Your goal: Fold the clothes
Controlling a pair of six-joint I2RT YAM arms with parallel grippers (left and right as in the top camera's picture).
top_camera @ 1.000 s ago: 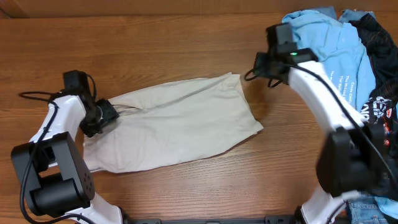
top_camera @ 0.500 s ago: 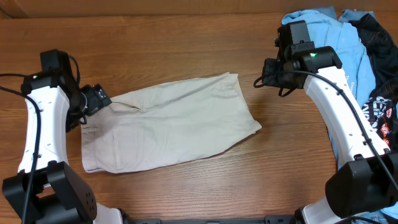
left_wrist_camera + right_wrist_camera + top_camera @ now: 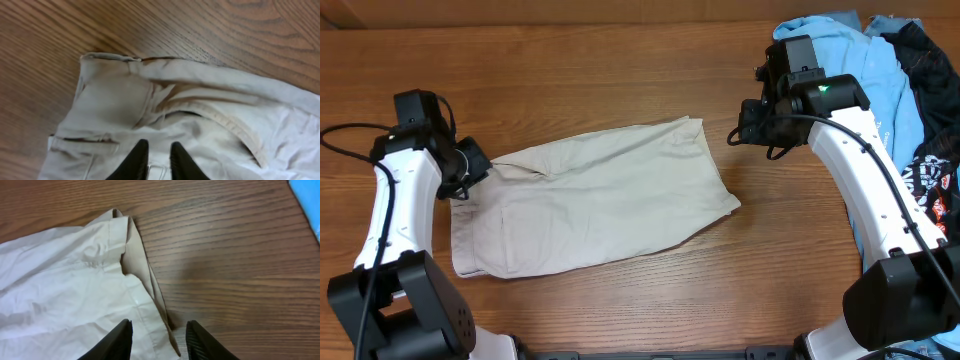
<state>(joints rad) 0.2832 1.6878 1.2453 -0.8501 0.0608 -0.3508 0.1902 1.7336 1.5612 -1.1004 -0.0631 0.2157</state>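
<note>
shorts (image 3: pixel 590 205) flat; right arm (image 3: pixel 865 160) hovers beside them, fingers (image 3: pixel 120 339) apart

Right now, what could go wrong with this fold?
Left hand is at the bunched waistband of the shorts, grip unclear; it may catch just one layer.
Right hand is open at the hem edge, holding nothing; a one-sided pull might skew them.
Right arm could snag the blue T-shirt.

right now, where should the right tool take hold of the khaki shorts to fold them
Grip the far leg-hem corner of the khaki shorts, coming in from the right, over the table. Its hem is doubled and puckered there, giving a ridge to pinch, and it lies ahead of the open right tool.
</note>
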